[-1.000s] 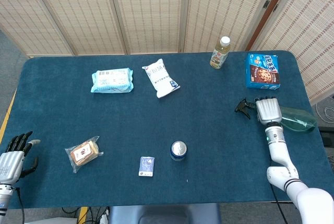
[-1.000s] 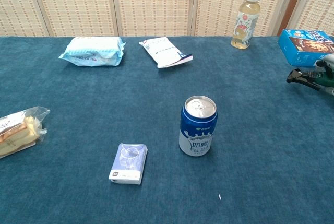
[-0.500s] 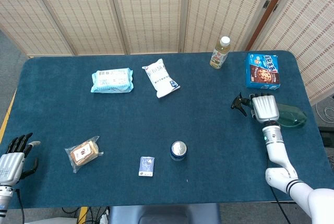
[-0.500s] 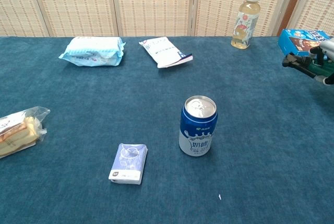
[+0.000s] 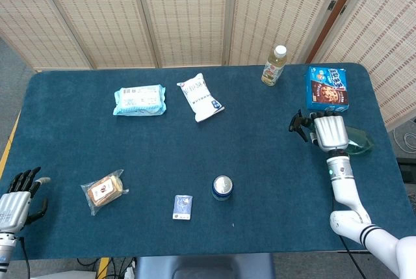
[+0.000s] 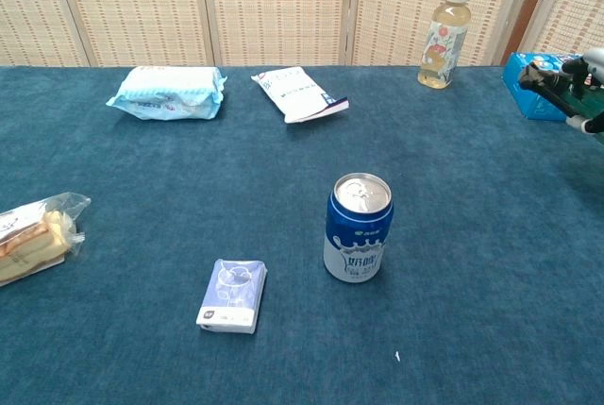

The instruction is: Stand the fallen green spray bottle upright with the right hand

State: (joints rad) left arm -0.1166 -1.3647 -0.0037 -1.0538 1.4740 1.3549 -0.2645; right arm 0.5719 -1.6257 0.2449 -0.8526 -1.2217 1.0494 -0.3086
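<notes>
My right hand (image 5: pixel 328 131) grips the green spray bottle (image 5: pixel 356 141) near its neck, at the table's right side. The bottle is lifted and tilted, with its black trigger head (image 5: pixel 298 125) pointing left and upward and its green body trailing right behind the hand. In the chest view only the black trigger head (image 6: pixel 545 80) and a bit of the right hand (image 6: pixel 587 93) show at the right edge. My left hand (image 5: pixel 18 198) hangs at the table's front left corner with its fingers apart, holding nothing.
A blue cookie box (image 5: pixel 327 88) lies just behind the right hand, and a drink bottle (image 5: pixel 274 66) stands at the back. A can (image 5: pixel 222 187), a small blue pack (image 5: pixel 183 207), a wrapped bun (image 5: pixel 104 190), a tissue pack (image 5: pixel 139 100) and a white pouch (image 5: pixel 201 97) are spread over the table (image 5: pixel 162 155).
The right hand has lifted the spray bottle off the table and moved it back and slightly left, its trigger end rising. The left hand has not moved.
</notes>
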